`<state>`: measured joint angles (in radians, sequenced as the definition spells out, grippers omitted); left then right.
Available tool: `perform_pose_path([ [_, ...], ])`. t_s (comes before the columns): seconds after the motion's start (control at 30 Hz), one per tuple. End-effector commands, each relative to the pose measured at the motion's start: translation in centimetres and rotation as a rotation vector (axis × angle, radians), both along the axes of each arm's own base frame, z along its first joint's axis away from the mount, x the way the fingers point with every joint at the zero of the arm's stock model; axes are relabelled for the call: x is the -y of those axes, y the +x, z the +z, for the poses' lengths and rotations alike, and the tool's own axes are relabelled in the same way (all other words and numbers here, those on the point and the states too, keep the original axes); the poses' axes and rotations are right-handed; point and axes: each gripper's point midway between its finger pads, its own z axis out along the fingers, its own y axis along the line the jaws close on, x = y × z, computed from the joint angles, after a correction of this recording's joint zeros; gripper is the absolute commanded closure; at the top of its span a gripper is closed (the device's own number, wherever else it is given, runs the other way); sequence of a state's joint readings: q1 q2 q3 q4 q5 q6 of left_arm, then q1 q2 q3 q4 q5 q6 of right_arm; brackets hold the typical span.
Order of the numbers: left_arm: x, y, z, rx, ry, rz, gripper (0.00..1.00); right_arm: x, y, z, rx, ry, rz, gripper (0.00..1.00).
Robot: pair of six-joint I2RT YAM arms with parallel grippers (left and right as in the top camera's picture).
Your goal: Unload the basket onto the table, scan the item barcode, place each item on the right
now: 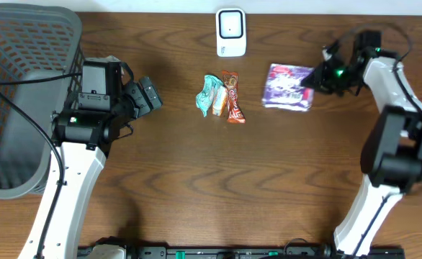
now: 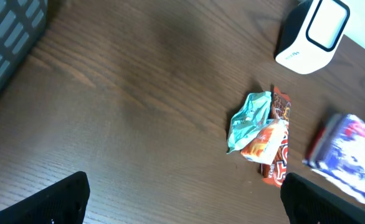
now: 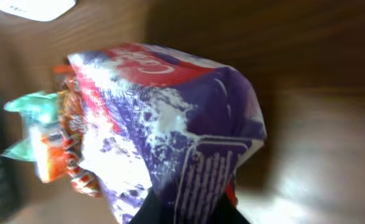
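Packet (image 1: 289, 86) sits at far right, just right of the scanner (image 1: 230, 32), its right edge pinched in the closed right gripper (image 1: 314, 78). Left gripper (image 1: 150, 93) gapes wide, empty. Grasp looks made; presenting its barcode to the scanner is left.

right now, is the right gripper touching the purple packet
Touching. The right wrist view shows the right gripper shut on the near edge of the purple packet.

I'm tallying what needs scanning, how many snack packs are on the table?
4: purple pack, right side, in the right gripper; teal pack, orange pack and red pack bunched at centre. More may hide beneath them.
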<state>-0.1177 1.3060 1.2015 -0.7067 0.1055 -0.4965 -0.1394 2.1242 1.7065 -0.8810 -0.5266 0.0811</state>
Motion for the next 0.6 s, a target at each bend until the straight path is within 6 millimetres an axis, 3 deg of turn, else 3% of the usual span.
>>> perform_pose_path([
  [0.0, -0.2, -0.1, 0.1, 0.003, 0.007, -0.003, 0.02, 3.1, 0.3, 8.2, 0.159, -0.527, -0.115, 0.99],
  [0.13, -0.2, -0.1, 0.1, 0.003, 0.007, -0.003, 0.02, 2.2, -1.2, 10.4, 0.176, -0.915, -0.157, 0.99],
  [0.23, -0.2, -0.1, 0.1, 0.003, 0.007, -0.003, 0.02, 1.2, -1.5, 9.6, 0.175, -1.075, -0.169, 0.99],
  [0.3, -0.2, -0.1, 0.1, 0.003, 0.007, -0.003, 0.02, -0.2, -1.6, 7.5, 0.157, -1.157, -0.136, 0.99],
  [0.33, -0.2, -0.1, 0.1, 0.003, 0.007, -0.003, 0.02, -1.7, -1.5, 5.2, 0.131, -1.177, -0.078, 0.99],
  [0.4, -0.2, -0.1, 0.1, 0.003, 0.007, -0.003, 0.02, -3.6, -1.7, 2.8, 0.106, -1.175, -0.010, 0.97],
  [0.43, -0.2, -0.1, 0.1, 0.003, 0.007, -0.003, 0.02, -5.0, -1.9, 1.6, 0.096, -1.157, 0.031, 0.91],
  [0.5, -0.2, -0.1, 0.1, 0.003, 0.007, -0.003, 0.02, -7.9, -2.6, 0.3, 0.097, -1.102, 0.103, 0.61],
  [0.53, -0.2, -0.1, 0.1, 0.003, 0.007, -0.003, 0.02, -8.9, -2.7, 0.2, 0.105, -1.084, 0.119, 0.54],
  [0.57, -0.2, -0.1, 0.1, 0.003, 0.007, -0.003, 0.02, -10.8, -2.8, 0.8, 0.137, -1.049, 0.142, 0.36],
])
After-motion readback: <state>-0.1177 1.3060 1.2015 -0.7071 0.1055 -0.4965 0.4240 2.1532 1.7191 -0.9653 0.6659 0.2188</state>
